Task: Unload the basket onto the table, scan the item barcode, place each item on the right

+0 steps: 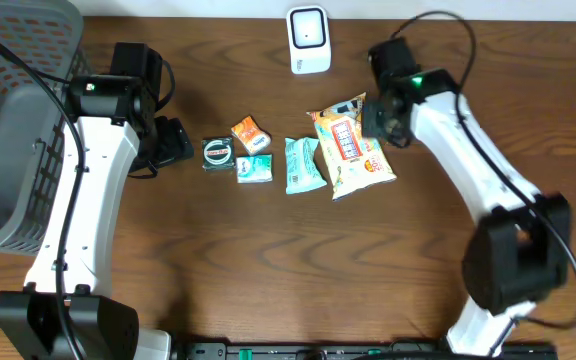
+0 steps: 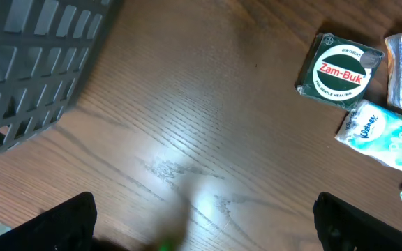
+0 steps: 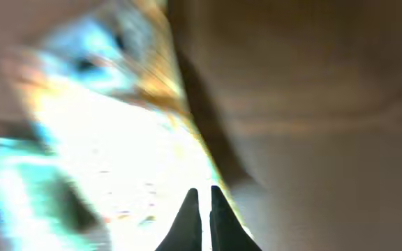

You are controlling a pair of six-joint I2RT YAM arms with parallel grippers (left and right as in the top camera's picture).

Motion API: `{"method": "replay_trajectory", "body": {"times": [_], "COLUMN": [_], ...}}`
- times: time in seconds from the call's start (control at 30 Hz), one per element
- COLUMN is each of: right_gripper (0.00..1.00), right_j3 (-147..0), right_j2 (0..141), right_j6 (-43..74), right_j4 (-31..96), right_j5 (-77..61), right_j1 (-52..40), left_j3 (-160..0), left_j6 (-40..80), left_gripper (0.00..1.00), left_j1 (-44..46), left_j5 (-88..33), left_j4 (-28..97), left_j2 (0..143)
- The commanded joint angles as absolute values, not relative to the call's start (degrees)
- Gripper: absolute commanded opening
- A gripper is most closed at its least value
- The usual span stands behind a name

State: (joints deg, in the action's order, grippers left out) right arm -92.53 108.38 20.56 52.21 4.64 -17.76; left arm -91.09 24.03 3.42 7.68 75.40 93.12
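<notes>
While left gripper (image 2: 204, 219) gapes wide above brown wooden table (image 2: 187, 104), right gripper (image 3: 202, 192) sits closed over yellow-orange plastic snack packet (image 1: 353, 150).

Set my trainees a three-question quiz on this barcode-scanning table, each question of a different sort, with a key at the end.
1. Count: how many packaged items lie in the row in front of the white scanner, from the Zam-Buk tin to the snack bag, both included?
2. Which thing lies nearest the left tool? A) Zam-Buk tin B) snack bag C) white scanner
3. True or false: the left tool is shut.
Key: 1) five. 2) A. 3) false, it stands wide open.
</notes>
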Motion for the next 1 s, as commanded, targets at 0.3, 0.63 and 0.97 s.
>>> {"method": "replay_trajectory", "body": {"times": [0.3,0.63,0.97], "right_gripper": [0.15,0.01,0.01], "right_j3": [-92.84,-92.84,-92.92], "right_j2": [113.6,124.92,118.1], "right_j6": [14.61,15.33,19.22], "right_j4": [35.64,40.97,53.54], "right_j5": [0.51,9.28,12.51], "right_j1": [-22.24,-21.43,-20.67], "left_j3": [-90.96,-90.96,-90.96], "left_j6": [24.51,24.51,24.51], "left_gripper": [0.97,0.98,0.98], "left_j1": [3.22,3.22,3.22], "left_j5": [8.19,8.19,8.19], "left_j4": [75.64,75.64,75.64], "left_j2": [93.49,93.49,93.49]}}
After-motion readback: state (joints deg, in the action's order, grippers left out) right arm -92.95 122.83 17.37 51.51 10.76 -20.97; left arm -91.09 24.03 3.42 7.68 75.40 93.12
